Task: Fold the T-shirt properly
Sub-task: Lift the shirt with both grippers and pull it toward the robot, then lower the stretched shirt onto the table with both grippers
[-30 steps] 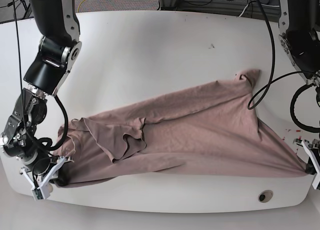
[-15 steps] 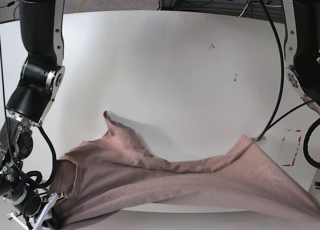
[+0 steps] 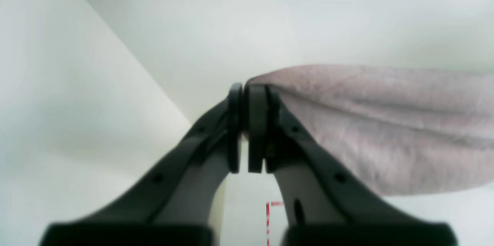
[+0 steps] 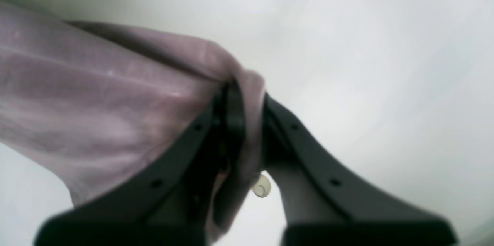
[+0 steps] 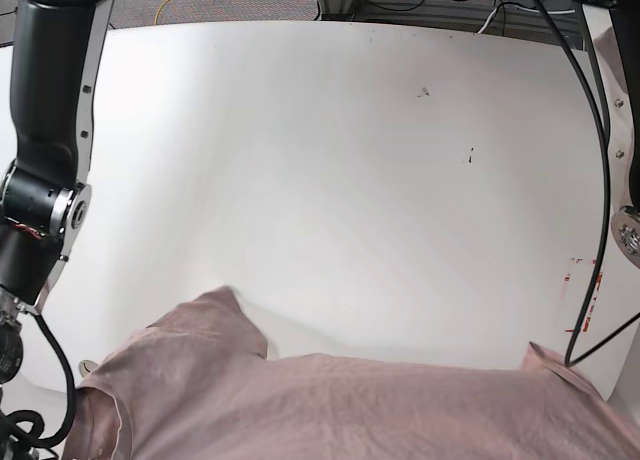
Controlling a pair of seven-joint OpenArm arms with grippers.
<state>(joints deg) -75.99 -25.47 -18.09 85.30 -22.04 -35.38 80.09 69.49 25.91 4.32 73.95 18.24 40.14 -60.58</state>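
T-shirt (image 5: 330, 410) cloth was clamped in both claws: the left claw (image 3: 247, 95) pinched one edge, the right claw (image 4: 241, 99) had a bunched fold wedged between its jaws. Outward from them, the shirt hung stretched between the claws, along the near edge of the white counter (image 5: 330, 160). It looked mauve, soft and creased. No fold seemed made yet; laying flat and folding remained.
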